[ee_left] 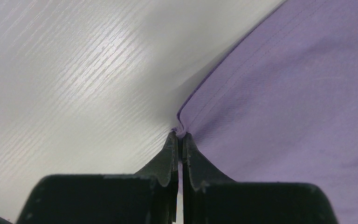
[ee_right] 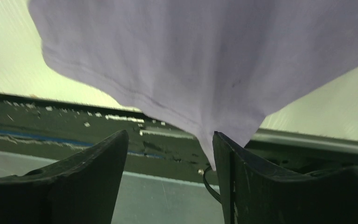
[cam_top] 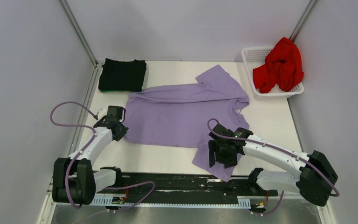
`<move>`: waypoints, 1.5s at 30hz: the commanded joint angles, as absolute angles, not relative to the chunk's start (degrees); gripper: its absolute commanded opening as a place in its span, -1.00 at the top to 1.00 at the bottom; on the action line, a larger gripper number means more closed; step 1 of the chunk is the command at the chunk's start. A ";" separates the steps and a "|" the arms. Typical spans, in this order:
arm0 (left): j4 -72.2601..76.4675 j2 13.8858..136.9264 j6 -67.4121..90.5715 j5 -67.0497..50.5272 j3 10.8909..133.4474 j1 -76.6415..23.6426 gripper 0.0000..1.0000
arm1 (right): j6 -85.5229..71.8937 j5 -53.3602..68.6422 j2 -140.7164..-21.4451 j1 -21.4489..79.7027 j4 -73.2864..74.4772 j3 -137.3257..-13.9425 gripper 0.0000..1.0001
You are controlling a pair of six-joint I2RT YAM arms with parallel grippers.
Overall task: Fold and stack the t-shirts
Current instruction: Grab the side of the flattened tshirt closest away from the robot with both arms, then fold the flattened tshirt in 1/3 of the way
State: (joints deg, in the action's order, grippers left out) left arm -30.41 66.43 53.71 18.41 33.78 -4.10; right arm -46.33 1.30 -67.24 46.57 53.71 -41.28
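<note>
The lavender-purple t-shirt (cam_top: 182,112) lies spread on the white table (cam_top: 270,116). My left gripper (cam_top: 122,131) is shut on its left hem edge; in the left wrist view the jaws (ee_left: 180,135) pinch a small fold of purple cloth (ee_left: 284,93). My right gripper (cam_top: 220,161) is open over the shirt's near sleeve; in the right wrist view (ee_right: 170,140) the sleeve (ee_right: 191,60) hangs down with its tip against the right finger. The black t-shirt (cam_top: 122,74) lies folded at the back left. The red t-shirt (cam_top: 279,65) is bunched in the basket.
The white lattice basket (cam_top: 254,52) stands at the back right by the wall. Grey walls close in the table on three sides. The arms' black base rail (cam_top: 182,184) runs along the near edge and also shows in the right wrist view (ee_right: 51,126).
</note>
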 commanded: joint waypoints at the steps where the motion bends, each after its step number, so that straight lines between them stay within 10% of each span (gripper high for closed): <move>1: -30.76 66.35 53.03 18.78 33.72 -4.04 1.00 | -54.19 6.43 -63.27 52.15 59.51 -39.15 -0.30; 18: -30.85 66.36 52.91 17.65 33.77 -4.05 1.00 | -57.82 -3.85 -75.55 53.52 45.97 -34.99 0.01; 28: -36.82 63.69 54.97 17.11 34.65 -4.04 1.00 | -55.66 2.67 -73.97 54.12 47.46 -35.16 0.99; 45: -58.45 36.53 66.40 20.05 31.69 -4.04 1.00 | -50.05 24.31 -61.93 61.53 54.05 -36.18 1.00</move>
